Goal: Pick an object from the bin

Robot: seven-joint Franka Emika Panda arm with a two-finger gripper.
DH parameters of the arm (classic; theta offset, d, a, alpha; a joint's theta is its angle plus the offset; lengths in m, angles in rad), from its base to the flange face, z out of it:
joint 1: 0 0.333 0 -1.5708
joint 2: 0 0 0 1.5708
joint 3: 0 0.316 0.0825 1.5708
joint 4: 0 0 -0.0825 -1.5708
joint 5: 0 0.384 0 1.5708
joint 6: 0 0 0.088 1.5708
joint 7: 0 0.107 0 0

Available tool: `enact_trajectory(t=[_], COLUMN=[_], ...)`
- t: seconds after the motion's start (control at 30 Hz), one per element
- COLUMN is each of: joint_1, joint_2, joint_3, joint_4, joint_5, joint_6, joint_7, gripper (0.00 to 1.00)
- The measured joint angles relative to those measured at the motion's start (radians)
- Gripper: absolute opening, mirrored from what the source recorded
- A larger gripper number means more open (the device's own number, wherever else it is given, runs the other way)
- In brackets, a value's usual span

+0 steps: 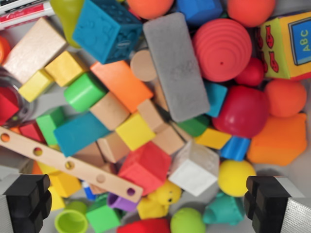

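Toys (146, 126) beneath wide-open, empty hand (147, 201)

Pale grey bin floor (296, 174) btwn toys; even light, no room visible.

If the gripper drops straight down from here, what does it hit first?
Probably the red block or the white cube: both lie between the open fingers and seem to sit high in the pile. Depth is hard to judge from this one view.
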Motion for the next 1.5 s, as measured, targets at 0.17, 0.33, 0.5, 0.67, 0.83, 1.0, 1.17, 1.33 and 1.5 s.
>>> enact_trajectory(t=[0.17,0.33,0.5,0.67,0.83,1.0,1.17,1.33,1.5], joint_1=[0.0,0.0,0.0,0.001,0.003,0.005,0.009,0.014,0.019], joint_2=[0.0,0.0,0.0,0.001,0.003,0.006,0.011,0.017,0.025], joint_3=[0.0,0.0,0.0,0.0,0.0,0.0,0.0,0.0,0.001], joint_4=[0.0,0.0,0.0,0.0,0.0,0.0,0.0,0.0,0.0], joint_5=[0.0,0.0,0.0,0.0,0.0,0.0,0.0,0.0,0.001], joint_6=[0.0,0.0,0.0,0.0,0.0,0.002,0.007,0.012,0.02], joint_7=[0.0,0.0,0.0,0.007,0.021,0.039,0.065,0.095,0.131], gripper=[1.0,1.0,1.0,1.0,1.0,1.0,1.0,1.0,1.0])
